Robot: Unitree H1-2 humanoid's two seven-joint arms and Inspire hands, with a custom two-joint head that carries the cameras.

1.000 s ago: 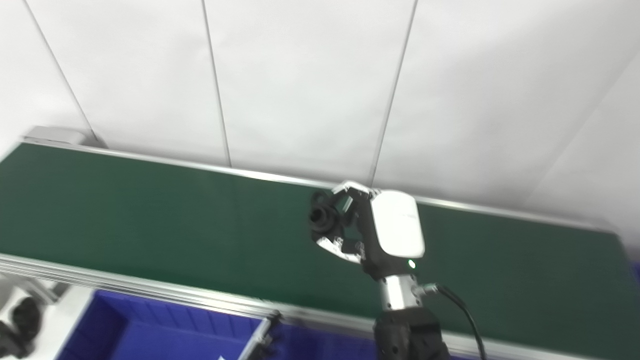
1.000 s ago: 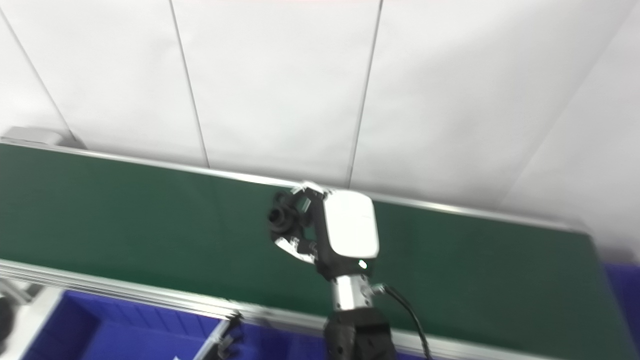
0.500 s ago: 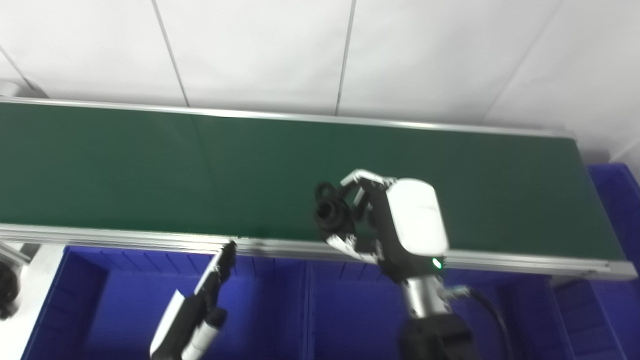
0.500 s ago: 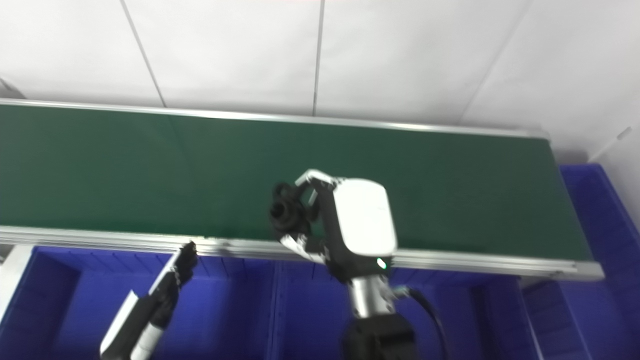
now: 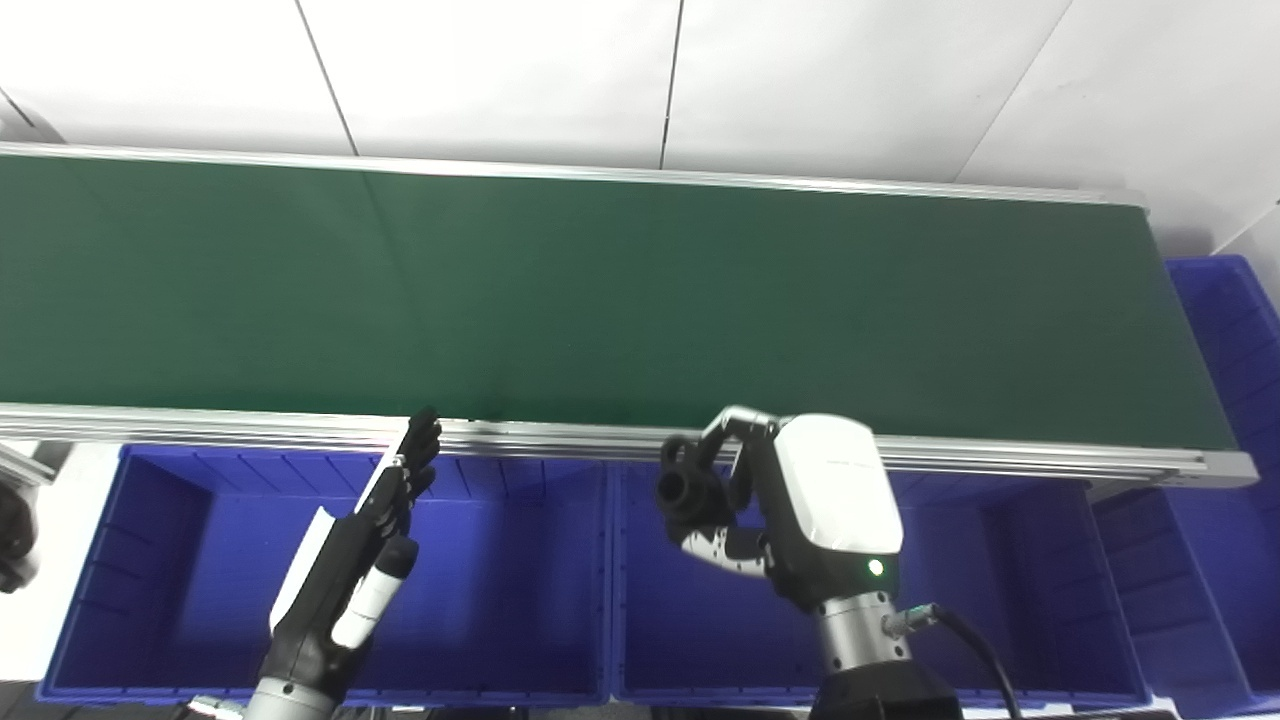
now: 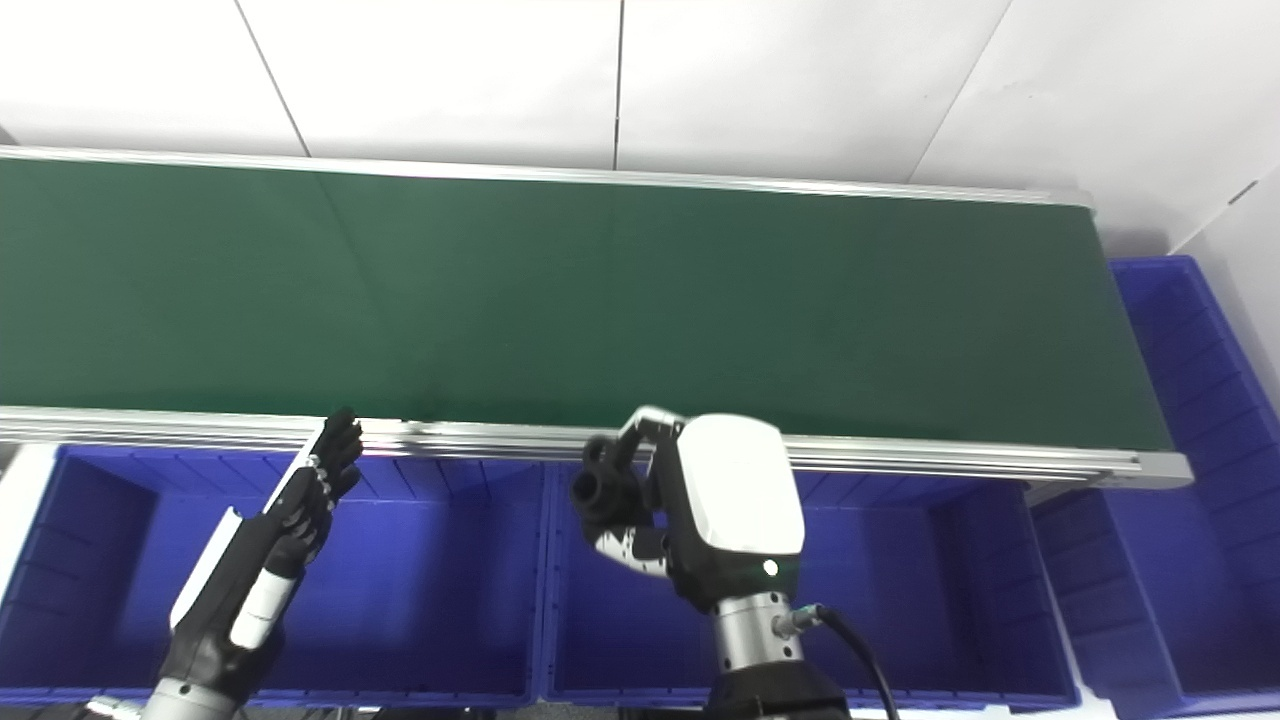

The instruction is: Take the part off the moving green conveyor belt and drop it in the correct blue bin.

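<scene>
My right hand [image 5: 800,510] is shut on a black round part [image 5: 684,486], which it holds over the left end of the middle blue bin [image 5: 1010,560]. The hand sits just in front of the conveyor's near metal rail [image 5: 560,438]. My left hand [image 5: 355,540] hangs open with straight fingers over the left blue bin [image 5: 160,560], holding nothing. The green belt [image 5: 560,290] shows no part on it.
A third blue bin [image 5: 1235,400] stands past the belt's right end. White wall panels rise behind the conveyor. A dark object [image 5: 12,535] shows at the left edge beside the left bin.
The camera has tilted down, bringing the bins into view. My right hand has carried the black part back off the belt to above the middle bin. The left hand has come into view.
</scene>
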